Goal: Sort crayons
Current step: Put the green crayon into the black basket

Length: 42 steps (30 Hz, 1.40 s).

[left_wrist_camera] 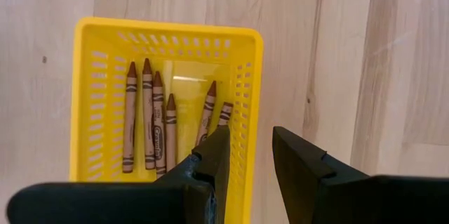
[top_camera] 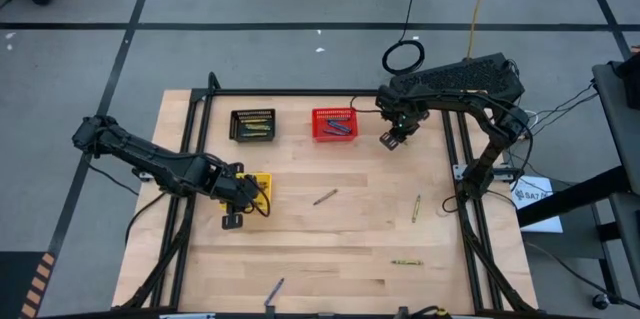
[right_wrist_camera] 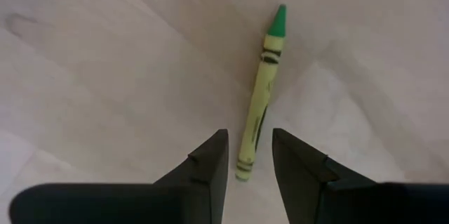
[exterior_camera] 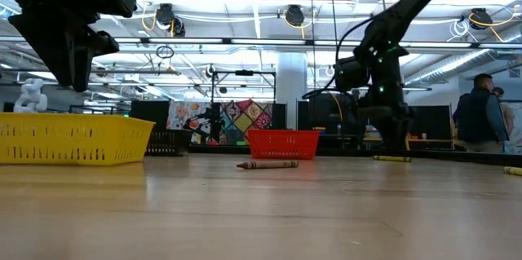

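Most crayons sit sorted in the yellow basket [left_wrist_camera: 84, 97], black basket [top_camera: 252, 125] and red basket [top_camera: 334, 124], while five lie loose on the table [top_camera: 330, 249], including a green crayon [right_wrist_camera: 261, 90] below the empty, parted right gripper [right_wrist_camera: 250, 155]; the left gripper [left_wrist_camera: 250, 152], also parted and empty, hangs over the yellow basket.

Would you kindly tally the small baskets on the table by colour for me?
black basket: 1
red basket: 1
yellow basket: 1
Total: 3
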Tool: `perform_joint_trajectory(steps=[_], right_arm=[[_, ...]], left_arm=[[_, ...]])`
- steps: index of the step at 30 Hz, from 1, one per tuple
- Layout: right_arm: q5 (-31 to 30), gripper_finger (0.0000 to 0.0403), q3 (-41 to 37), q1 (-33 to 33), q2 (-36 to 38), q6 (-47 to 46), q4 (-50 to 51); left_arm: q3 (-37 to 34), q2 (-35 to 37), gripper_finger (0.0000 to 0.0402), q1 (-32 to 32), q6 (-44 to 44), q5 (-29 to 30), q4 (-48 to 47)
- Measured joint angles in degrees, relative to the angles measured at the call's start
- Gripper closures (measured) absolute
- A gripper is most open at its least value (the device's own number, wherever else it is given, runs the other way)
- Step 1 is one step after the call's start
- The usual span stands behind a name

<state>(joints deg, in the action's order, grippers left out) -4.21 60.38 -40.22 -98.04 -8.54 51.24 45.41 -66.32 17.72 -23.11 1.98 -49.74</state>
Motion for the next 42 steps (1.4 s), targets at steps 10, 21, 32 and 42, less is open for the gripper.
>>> perform_joint_trajectory(steps=[10,21,32,42], right_arm=[[3.0,0.0307,-4.5,-3.0,0.2,0.4,-5.2],[7.2,0.0377,-7.2,-3.7,0.2,-3.5,-6.7],[8.1,0.04,-7.3,-2.1,0.1,-10.3,-5.4],[16.0,0.0402,-7.5,3.2,10.1,-13.6,-5.3]], left_arm=[[0.0,0.0,0.0301,0.0,0.0,0.0,0.0],[0.0,0.0,0.0301,0.0,0.0,0.0,2.3],[0.0,0.0,0.0301,0.0,-0.5,2.8,2.8],[0.0,0.0,0.0301,0.0,0.0,3.0,9.9]])
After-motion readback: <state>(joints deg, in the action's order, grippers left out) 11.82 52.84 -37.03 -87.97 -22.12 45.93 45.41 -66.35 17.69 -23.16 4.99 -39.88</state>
